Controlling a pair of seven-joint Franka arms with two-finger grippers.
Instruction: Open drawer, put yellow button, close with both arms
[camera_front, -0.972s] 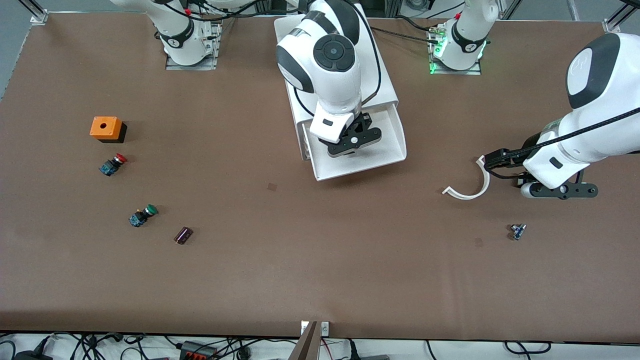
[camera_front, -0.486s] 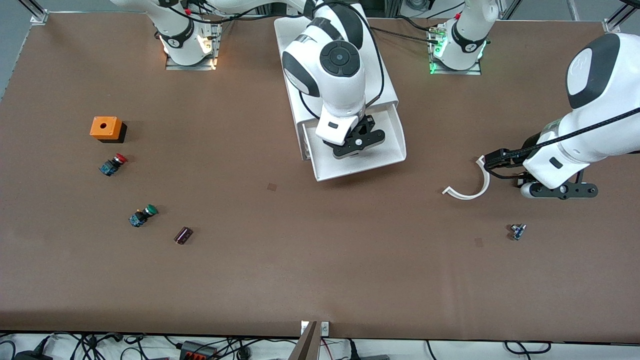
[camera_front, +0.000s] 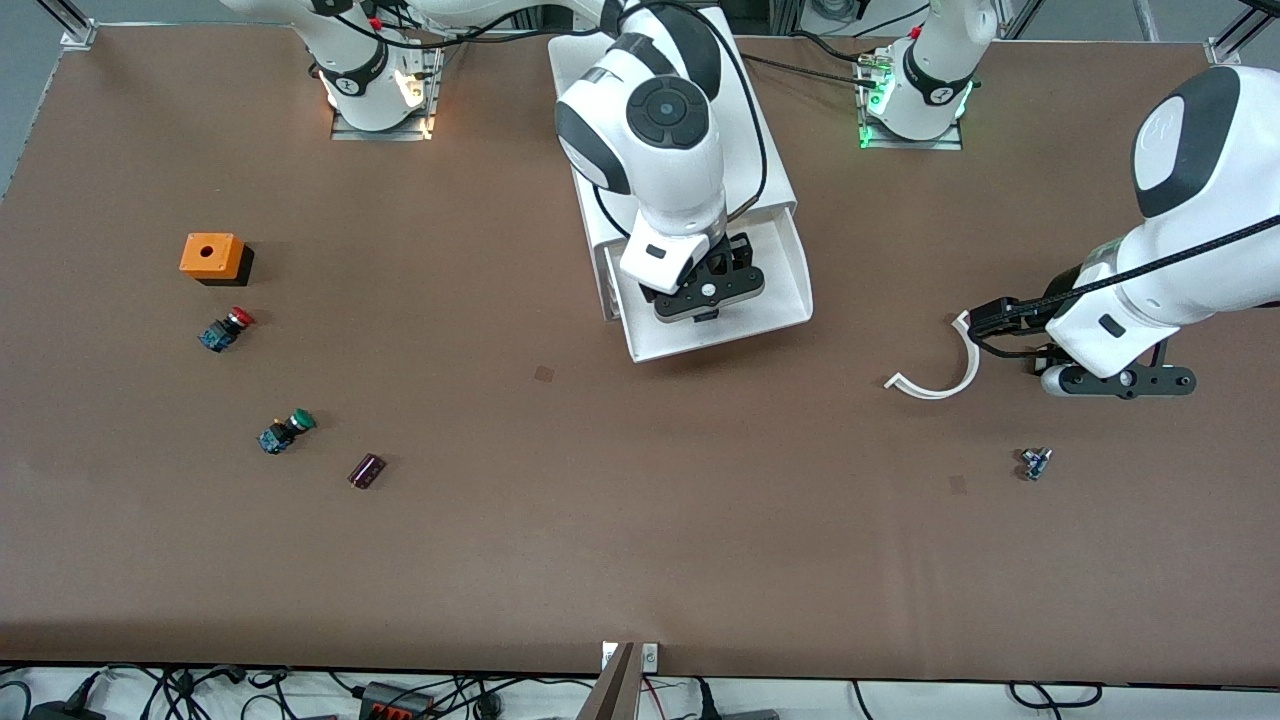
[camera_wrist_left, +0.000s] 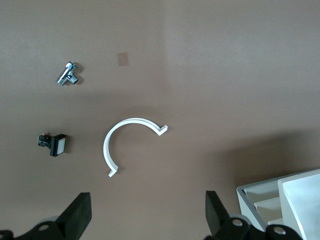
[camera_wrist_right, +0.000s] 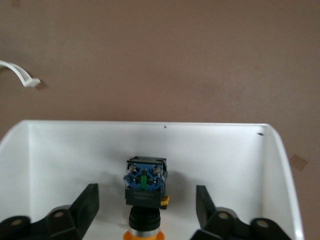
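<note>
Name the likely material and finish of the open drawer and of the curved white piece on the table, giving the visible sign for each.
The drawer: probably moulded plastic, smooth and slightly glossy; its thin white walls curve seamlessly at the corners. The curved white piece: likely rigid plastic, matte; it lies flat in an even arc with squared ends.

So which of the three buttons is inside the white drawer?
The yellow button. It lies in the open drawer, between the open fingers of the right gripper. The red button and green button sit on the table toward the right arm's end.

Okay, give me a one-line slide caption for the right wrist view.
Right gripper open over the pulled-out drawer, the yellow button lying released on the drawer floor between its fingers.
</note>
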